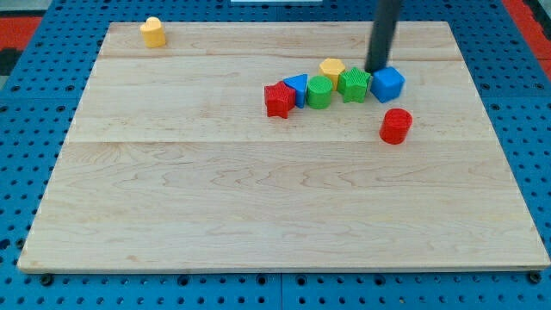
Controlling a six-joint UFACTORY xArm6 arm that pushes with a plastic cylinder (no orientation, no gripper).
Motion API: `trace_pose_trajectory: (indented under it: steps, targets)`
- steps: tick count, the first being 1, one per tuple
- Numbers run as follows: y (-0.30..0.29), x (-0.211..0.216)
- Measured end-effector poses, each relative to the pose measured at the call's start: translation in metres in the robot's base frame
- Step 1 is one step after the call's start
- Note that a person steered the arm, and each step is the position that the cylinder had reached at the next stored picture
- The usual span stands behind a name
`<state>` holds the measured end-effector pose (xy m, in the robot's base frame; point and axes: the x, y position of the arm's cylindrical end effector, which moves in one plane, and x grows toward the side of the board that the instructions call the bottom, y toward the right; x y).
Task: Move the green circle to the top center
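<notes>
The green circle (318, 92) sits in a row of blocks right of the board's centre, toward the view's top. To its left are a blue block (297, 87) and a red block (279, 100). To its right are a green block (354, 84) and a blue cube (387, 84). A yellow block (332, 70) lies just behind the row. My tip (377, 69) stands just behind the blue cube, at its top left corner, to the right of the green circle.
A red cylinder (396, 126) lies below the blue cube. A yellow block (153, 32) sits near the board's top left corner. The wooden board (258, 198) lies on a blue pegboard.
</notes>
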<state>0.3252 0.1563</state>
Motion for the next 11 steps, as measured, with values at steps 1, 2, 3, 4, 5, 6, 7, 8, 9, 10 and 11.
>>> trace_pose_trajectory:
  steps: [1, 2, 3, 4, 5, 6, 7, 8, 9, 10, 11]
  targets:
    - [-0.004, 0.035]
    - [-0.051, 0.033]
    - [-0.095, 0.037]
    - [-0.088, 0.067]
    - [-0.122, 0.058]
    - [-0.126, 0.025]
    - [-0.131, -0.005]
    - [-0.141, 0.029]
    - [-0.166, -0.003]
    - [-0.166, -0.036]
    - [-0.172, -0.072]
